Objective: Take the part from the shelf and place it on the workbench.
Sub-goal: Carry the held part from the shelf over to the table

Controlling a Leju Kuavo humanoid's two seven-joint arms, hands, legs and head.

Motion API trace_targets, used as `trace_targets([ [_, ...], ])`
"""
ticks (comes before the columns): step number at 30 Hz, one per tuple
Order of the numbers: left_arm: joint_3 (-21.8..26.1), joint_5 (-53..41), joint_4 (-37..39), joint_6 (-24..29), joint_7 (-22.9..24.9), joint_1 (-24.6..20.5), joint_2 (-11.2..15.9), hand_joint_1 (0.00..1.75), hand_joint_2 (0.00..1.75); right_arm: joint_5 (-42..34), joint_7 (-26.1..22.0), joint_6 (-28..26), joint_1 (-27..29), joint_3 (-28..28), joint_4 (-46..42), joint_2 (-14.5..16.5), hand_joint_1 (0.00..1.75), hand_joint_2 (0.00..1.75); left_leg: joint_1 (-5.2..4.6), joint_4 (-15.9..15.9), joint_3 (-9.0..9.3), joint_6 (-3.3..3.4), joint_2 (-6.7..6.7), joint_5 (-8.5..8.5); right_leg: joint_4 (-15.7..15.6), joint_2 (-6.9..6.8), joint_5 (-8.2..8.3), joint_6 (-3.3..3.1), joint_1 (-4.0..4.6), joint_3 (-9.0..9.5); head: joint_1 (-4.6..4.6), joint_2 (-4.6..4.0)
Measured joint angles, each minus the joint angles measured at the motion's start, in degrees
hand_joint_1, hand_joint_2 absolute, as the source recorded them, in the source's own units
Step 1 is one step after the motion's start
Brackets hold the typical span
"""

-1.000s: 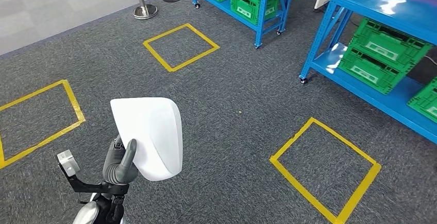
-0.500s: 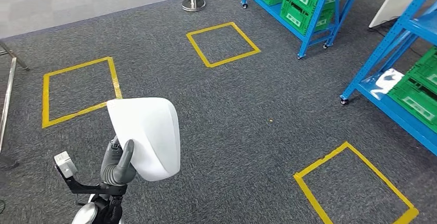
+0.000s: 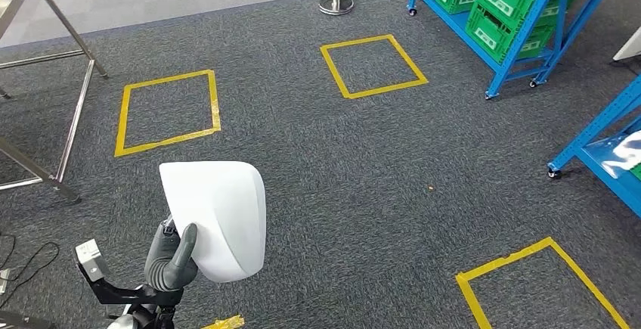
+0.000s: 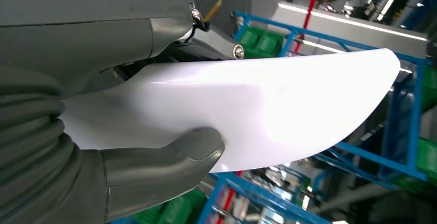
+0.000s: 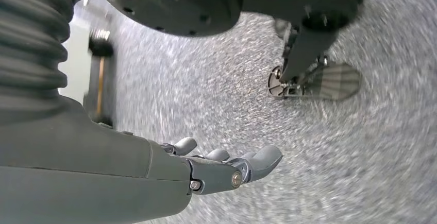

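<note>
Smooth white curved part (image 3: 218,215), gripped by left hand (image 3: 172,252), over grey carpet (image 3: 363,162)

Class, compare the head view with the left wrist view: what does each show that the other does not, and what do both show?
Head view alone: yellow tape squares on grey carpet, metal table legs and a stanchion base.

Left wrist view alone: ceiling lights.

Both: the left hand holding the white part, plus blue shelving with green crates.
</note>
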Motion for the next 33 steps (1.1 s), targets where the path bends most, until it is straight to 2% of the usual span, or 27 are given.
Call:
trace_targets([
  [1, 0.5, -1.3, -2.4, 0.8, 2.5, 0.9, 0.0, 1.75, 1.75, 0.7, -0.2, 0.5, -0.1, 0.2, 0.0, 0.1, 0.00, 1.75, -0.10, -2.6, 1.38, 0.34, 1.04, 0.68, 0.2, -0.47, -0.22, 0.37, 0.14, 0.14, 0.03, 0.00],
  [2, 0.8, -2.5, -4.8, 1.3, 4.7, 1.7, 0.0, 1.75, 1.75, 1.3, -0.4, 1.0, -0.3, 0.4, 0.0, 0.1, 0.00, 1.75, -0.23, -3.6, 1.89, 0.80, 1.58, 0.80, 0.3, -0.99, -0.39, 0.78, 0.28, 0.31, 0.05, 0.00],
  [4, 0.8, -5.0, -8.5, 2.1, 7.7, 2.8, -0.4, 1.75, 1.75, 2.4, -1.2, 1.5, -0.6, 0.9, 0.0, 0.2, 0.00, 1.75, -0.45, -3.7, 1.66, 1.82, 0.05, 0.95, 0.1, -2.20, -0.60, 1.61, 0.16, 0.78, 0.08, 0.00],
  [5, 0.5, -5.8, -9.7, 2.8, 8.3, 3.2, -0.9, 1.75, 1.75, 3.0, -1.5, 1.6, -0.8, 1.3, 0.0, 0.2, 0.00, 1.75, -0.42, -3.9, 1.68, 2.24, -0.72, 1.11, 0.3, -1.80, -0.91, 2.04, -0.05, 0.95, 0.13, -0.01],
  [7, -0.5, -6.3, -11.2, 4.6, 8.0, 3.6, -2.0, 1.75, 1.75, 4.0, -1.8, 1.6, -1.1, 2.1, 0.0, 0.2, 0.00, 1.75, -0.24, -4.3, 1.81, 3.03, -2.26, 1.53, 3.4, 1.42, -3.17, 2.64, -0.41, -0.12, 0.32, -0.01],
  [8, -1.2, -6.3, -11.5, 5.7, 7.1, 3.6, -2.4, 1.75, 1.75, 4.2, -1.7, 1.5, -1.2, 2.4, 0.0, 0.2, 0.00, 1.75, -0.21, -4.3, 1.70, 3.28, -2.97, 1.66, 6.8, 3.45, -5.06, 2.76, -0.48, -1.64, 0.45, -0.01],
  [9, -2.1, -6.2, -11.6, 6.9, 5.9, 3.5, -2.6, 1.75, 1.75, 4.2, -1.4, 1.4, -1.1, 2.5, 0.0, 0.2, 0.00, 1.75, -0.26, -4.3, 1.58, 3.48, -3.74, 1.75, 10.8, 4.66, -7.00, 2.77, -0.47, -3.62, 0.53, -0.01],
  [10, -3.1, -5.8, -11.5, 8.1, 4.7, 3.4, -2.7, 1.75, 1.75, 3.7, -0.8, 1.3, -1.0, 2.6, 0.0, 0.1, 0.00, 1.75, -0.32, -4.3, 1.48, 3.59, -4.63, 1.80, 14.5, 5.16, -8.32, 2.74, -0.44, -5.51, 0.57, -0.01],
  [11, -4.3, -5.0, -11.2, 9.1, 3.8, 3.1, -2.6, 1.75, 1.75, 2.6, 0.1, 1.1, -0.7, 2.4, 0.0, 0.0, 0.00, 1.75, -0.38, -4.2, 1.41, 3.65, -5.61, 1.83, 16.7, 5.34, -8.59, 2.67, -0.40, -6.72, 0.59, -0.01],
  [12, -5.4, -3.8, -10.6, 9.4, 3.3, 2.5, -2.4, 1.75, 1.75, 1.0, 1.2, 0.6, -0.5, 1.9, 0.0, -0.1, 0.00, 1.75, -0.41, -4.1, 1.37, 3.67, -6.65, 1.87, 16.5, 5.44, -7.62, 2.54, -0.38, -6.86, 0.59, -0.01],
  [13, -6.4, -2.4, -9.7, 9.2, 3.1, 1.6, -2.1, 1.75, 1.75, -1.0, 2.4, 0.0, -0.3, 1.1, 0.0, -0.2, 0.00, 1.75, -0.42, -4.0, 1.35, 3.64, -7.70, 1.90, 13.9, 5.72, -5.64, 2.36, -0.39, -5.87, 0.61, -0.01],
  [14, -7.1, -1.2, -8.7, 8.6, 3.1, 0.5, -1.7, 1.75, 1.75, -2.8, 3.5, -0.6, -0.1, 0.2, 0.0, -0.2, 0.00, 1.75, -0.39, -3.9, 1.32, 3.54, -8.62, 1.91, 9.8, 6.57, -3.28, 2.16, -0.44, -4.09, 0.64, -0.01],
  [16, -7.7, 0.7, -6.2, 7.1, 3.2, -1.9, -0.9, 1.75, 1.75, -4.4, 6.1, -1.6, 0.0, -1.8, 0.0, -0.2, 0.00, 1.75, -0.42, -3.6, 1.03, 2.96, -10.08, 1.94, 2.8, 8.90, -0.39, 1.85, -0.42, -1.20, 0.67, 0.00],
  [17, -7.7, 1.5, -4.9, 6.5, 3.2, -2.9, -0.4, 1.75, 1.75, -4.0, 7.2, -1.9, 0.1, -2.4, 0.0, -0.2, 0.00, 1.75, -0.41, -3.6, 0.73, 2.53, -10.62, 2.00, 1.3, 9.63, 0.03, 1.68, -0.29, -0.64, 0.68, 0.00],
  [19, -7.3, 2.9, -2.8, 5.4, 2.5, -4.1, 0.6, 1.75, 1.75, -1.7, 8.7, -2.0, 0.1, -2.8, 0.0, -0.2, 0.00, 1.75, -0.31, -4.0, 0.27, 1.53, -11.59, 2.28, 0.7, 9.13, 0.21, 1.08, -0.03, -0.60, 0.72, -0.01],
  [20, -6.9, 3.3, -2.3, 5.0, 2.0, -4.3, 1.0, 1.75, 1.75, -0.6, 8.7, -2.0, 0.1, -2.8, 0.0, -0.2, 0.00, 1.75, -0.26, -4.0, 0.15, 1.21, -11.34, 2.31, 0.4, 8.56, 0.44, 0.66, -0.06, -0.55, 0.71, -0.01],
  [21, -6.4, 3.5, -2.0, 4.7, 1.5, -4.3, 1.4, 1.75, 1.75, 0.2, 8.5, -2.0, 0.2, -2.7, 0.0, -0.2, 0.00, 1.75, -0.30, -3.4, -0.14, 0.98, -10.07, 1.86, 0.1, 7.95, 0.67, 0.20, -0.14, -0.47, 0.61, 0.00],
  [22, -6.0, 3.6, -1.8, 4.5, 1.1, -4.3, 1.8, 1.75, 1.75, 0.7, 8.2, -1.9, 0.3, -2.7, 0.0, -0.3, 0.00, 1.75, -0.38, -1.6, -0.97, 0.80, -8.26, 0.67, -0.2, 7.15, 0.88, -0.21, -0.22, -0.41, 0.46, -0.01],
  [24, -5.5, 3.7, -1.8, 4.7, 0.5, -4.1, 2.1, 1.75, 1.75, 0.8, 6.4, -1.8, 0.7, -2.7, 0.0, -0.4, 0.00, 1.75, -0.48, 5.0, -4.12, 0.51, -4.68, -3.16, -0.4, 5.43, 0.90, -0.73, -0.08, -0.37, 0.18, 0.00],
  [25, -5.3, 3.9, -1.9, 5.1, 0.2, -3.6, 2.2, 1.75, 1.75, 0.6, 4.7, -1.7, 0.8, -2.7, 0.0, -0.6, 0.00, 1.75, -0.42, 8.9, -5.93, 0.31, -4.07, -4.89, -0.4, 4.47, 0.82, -0.86, 0.00, -0.37, 0.13, -0.01],
  [26, -4.9, 4.2, -2.2, 5.6, -0.3, -2.8, 2.3, 1.75, 1.75, 0.3, 2.6, -1.5, 0.9, -2.7, 0.0, -0.7, 0.00, 1.75, -0.36, 11.4, -7.06, 0.18, -3.86, -5.67, -0.4, 3.61, 0.71, -0.93, 0.05, -0.34, 0.13, -0.01],
  [27, -4.5, 4.6, -2.7, 6.1, -0.7, -1.7, 2.3, 1.75, 1.75, -0.1, 0.5, -1.4, 0.9, -2.7, 0.0, -0.8, 0.00, 1.75, -0.33, 12.0, -7.20, 0.10, -3.71, -5.40, -0.4, 2.79, 0.61, -0.93, 0.07, -0.28, 0.13, -0.01],
  [28, -4.1, 4.9, -3.2, 6.4, -1.1, -0.7, 2.3, 1.75, 1.75, -0.4, -1.1, -1.3, 0.8, -2.7, 0.0, -0.9, 0.00, 1.75, -0.31, 10.1, -6.07, 0.08, -3.43, -4.08, -0.4, 2.04, 0.49, -0.84, 0.07, -0.15, 0.12, -0.01],
  [29, -3.8, 5.1, -3.8, 6.6, -1.3, 0.1, 2.4, 1.75, 1.75, -0.5, -2.1, -1.2, 0.7, -2.7, 0.0, -0.9, 0.00, 1.75, -0.32, 6.1, -3.86, 0.14, -2.59, -2.14, -0.3, 1.30, 0.31, -0.67, 0.07, 0.07, 0.11, -0.01],
  [31, -3.3, 5.3, -4.6, 6.6, -1.7, 1.0, 2.4, 1.75, 1.75, -0.7, -2.9, -1.1, 0.5, -2.7, 0.0, -1.0, 0.00, 1.75, -0.51, -1.4, 0.31, 0.73, 0.21, 0.73, -0.2, -0.12, -0.25, -0.09, 0.33, 0.60, 0.14, -0.01],
  [32, -3.3, 5.3, -4.9, 6.6, -1.7, 1.3, 2.4, 1.75, 1.75, -0.7, -3.0, -1.0, 0.3, -2.7, 0.0, -1.0, 0.00, 1.75, -0.61, -3.3, 1.37, 1.13, 1.09, 1.32, -0.1, -0.77, -0.50, 0.24, 0.46, 0.87, 0.20, -0.01],
  [33, -3.2, 5.3, -5.1, 6.6, -1.8, 1.4, 2.4, 1.75, 1.75, -0.7, -3.1, -1.0, 0.1, -2.7, 0.0, -1.0, 0.00, 1.75, -0.73, -3.8, 1.58, 1.55, 1.24, 1.39, -0.1, -1.40, -0.69, 0.58, 0.58, 1.11, 0.25, -0.01],
])
